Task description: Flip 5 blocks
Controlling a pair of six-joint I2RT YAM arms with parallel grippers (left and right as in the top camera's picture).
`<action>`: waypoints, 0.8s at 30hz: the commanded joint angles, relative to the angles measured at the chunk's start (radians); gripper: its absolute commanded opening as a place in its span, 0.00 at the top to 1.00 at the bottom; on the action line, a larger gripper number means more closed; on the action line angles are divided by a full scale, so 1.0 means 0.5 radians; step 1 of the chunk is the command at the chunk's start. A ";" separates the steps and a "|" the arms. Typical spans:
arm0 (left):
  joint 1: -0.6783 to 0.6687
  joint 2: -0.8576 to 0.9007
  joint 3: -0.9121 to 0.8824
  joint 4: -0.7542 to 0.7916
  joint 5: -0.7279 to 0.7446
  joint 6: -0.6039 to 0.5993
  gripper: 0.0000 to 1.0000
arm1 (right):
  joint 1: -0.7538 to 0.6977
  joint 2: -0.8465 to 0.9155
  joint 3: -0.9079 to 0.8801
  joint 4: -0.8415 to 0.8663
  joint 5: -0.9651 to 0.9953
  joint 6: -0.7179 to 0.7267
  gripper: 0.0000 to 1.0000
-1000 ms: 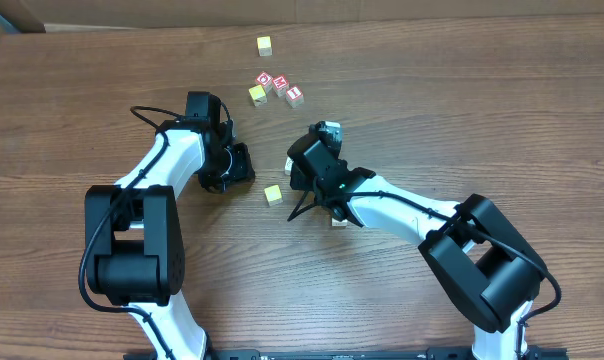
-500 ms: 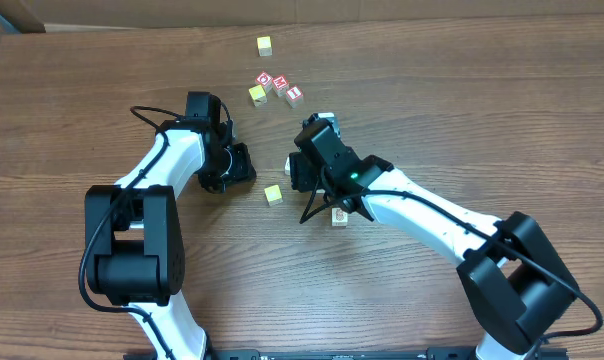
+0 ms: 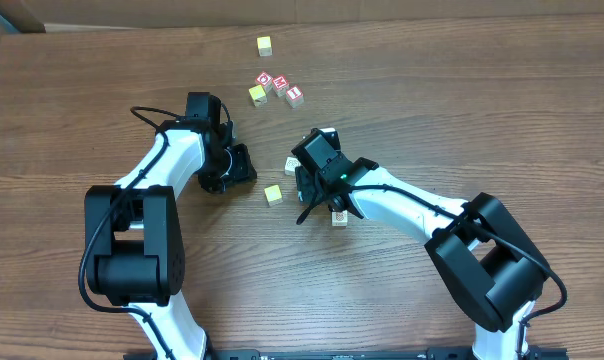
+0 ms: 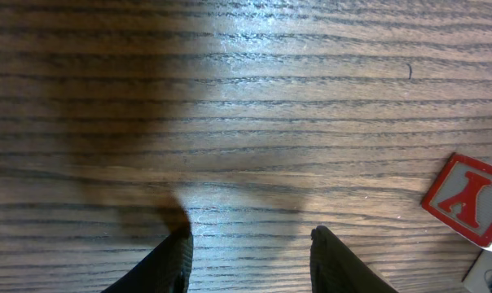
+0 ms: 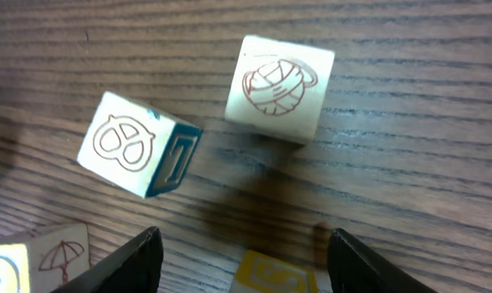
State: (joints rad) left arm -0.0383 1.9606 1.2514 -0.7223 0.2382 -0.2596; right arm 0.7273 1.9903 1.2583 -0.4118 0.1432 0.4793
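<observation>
Right fingers (image 5: 136,267) seemingly astride yellow block (image 5: 275,277)

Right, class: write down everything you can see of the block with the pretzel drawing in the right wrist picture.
The pretzel block is a small cube that looks wooden. Its pale cream top bears a brown outline pretzel; one side shows a letter T framed in blue-green. It rests on the table, turned cornerwise to the camera, apart from the cream block with a round scribbled print and the umbrella block. Only the table touches it; the right claw stands open, short of it.
</observation>
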 commanded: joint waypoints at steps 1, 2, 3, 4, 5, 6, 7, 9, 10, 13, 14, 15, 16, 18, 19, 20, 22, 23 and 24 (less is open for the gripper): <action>0.010 0.028 -0.011 -0.012 -0.019 -0.019 0.59 | -0.010 -0.001 0.024 -0.005 0.047 0.053 0.34; 0.010 0.028 -0.011 -0.014 -0.019 -0.019 0.59 | -0.010 -0.001 0.024 -0.014 0.047 0.053 0.34; 0.010 0.028 -0.011 -0.015 -0.019 -0.019 0.59 | -0.010 -0.001 0.024 -0.021 0.043 0.052 0.35; 0.010 0.028 -0.011 -0.020 -0.019 -0.019 0.59 | -0.010 -0.001 0.024 -0.030 0.040 0.052 0.35; 0.010 0.028 -0.011 -0.021 -0.019 -0.019 0.59 | -0.010 -0.002 0.024 -0.036 0.041 0.052 0.35; 0.010 0.028 -0.011 -0.024 -0.020 -0.019 0.59 | -0.010 -0.008 0.024 -0.043 0.040 0.052 0.37; 0.010 0.028 -0.011 -0.027 -0.020 -0.019 0.59 | -0.010 -0.018 0.024 -0.050 0.040 0.052 0.38; 0.010 0.028 -0.011 -0.028 -0.020 -0.019 0.59 | -0.010 -0.043 0.024 -0.060 0.040 0.052 0.39; 0.010 0.028 -0.011 -0.028 -0.020 -0.019 0.59 | -0.010 -0.058 0.024 -0.064 0.040 0.052 0.43; 0.010 0.028 -0.011 -0.027 -0.020 -0.019 0.58 | -0.008 -0.092 0.024 -0.064 0.040 0.052 0.50; 0.010 0.028 -0.011 -0.027 -0.019 -0.019 0.58 | -0.008 -0.092 0.024 -0.063 0.040 0.052 0.51; 0.010 0.028 -0.011 -0.027 -0.020 -0.019 0.58 | -0.008 -0.092 0.024 -0.065 0.040 0.052 0.53; 0.010 0.028 -0.011 -0.027 -0.020 -0.019 0.59 | -0.008 -0.091 0.024 -0.072 0.040 0.052 0.54; 0.010 0.028 -0.011 -0.027 -0.020 -0.019 0.58 | -0.008 -0.091 0.024 -0.092 0.031 0.052 0.56; 0.010 0.028 -0.011 -0.027 -0.019 -0.019 0.58 | -0.008 -0.091 0.024 -0.096 0.014 0.053 0.58; 0.010 0.028 -0.011 -0.027 -0.020 -0.019 0.58 | -0.008 -0.092 0.024 -0.095 -0.017 0.052 0.61; 0.010 0.028 -0.011 -0.027 -0.020 -0.019 0.58 | -0.007 -0.095 0.028 -0.094 -0.034 0.070 0.67; 0.010 0.028 -0.011 -0.027 -0.020 -0.019 0.58 | -0.006 -0.105 0.031 -0.095 -0.034 0.091 0.70; 0.010 0.028 -0.011 -0.027 -0.020 -0.019 0.58 | -0.006 -0.120 0.034 -0.098 -0.034 0.091 0.72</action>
State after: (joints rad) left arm -0.0383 1.9606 1.2514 -0.7300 0.2386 -0.2600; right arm 0.7273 1.9812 1.2583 -0.4641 0.1356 0.5083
